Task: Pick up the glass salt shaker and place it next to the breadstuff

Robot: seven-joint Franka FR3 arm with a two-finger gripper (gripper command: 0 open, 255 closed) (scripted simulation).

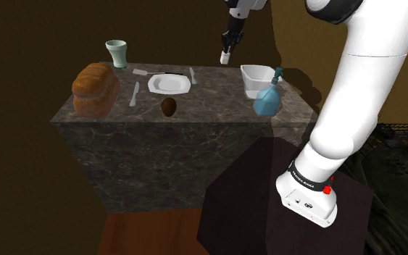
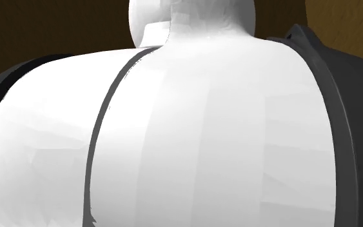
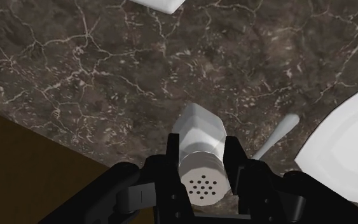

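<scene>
The jaws clench the white salt shaker [image 3: 199, 153], holding it off the dark marble table [image 1: 217, 103], well apart from the brown bread loaf [image 1: 96, 88].

My claw [image 3: 203, 151], clasping the salt shaker [image 3: 199, 130], hangs in open air above the worktop's [image 1: 217, 98] far edge. Beside the loaf [image 1: 96, 88], a utensil [image 1: 135, 94] and plate [image 1: 169, 84] narrow the gap, and a cup [image 1: 117, 53] stands behind. In the shoulder view I see bare worktop right of the plate.
</scene>
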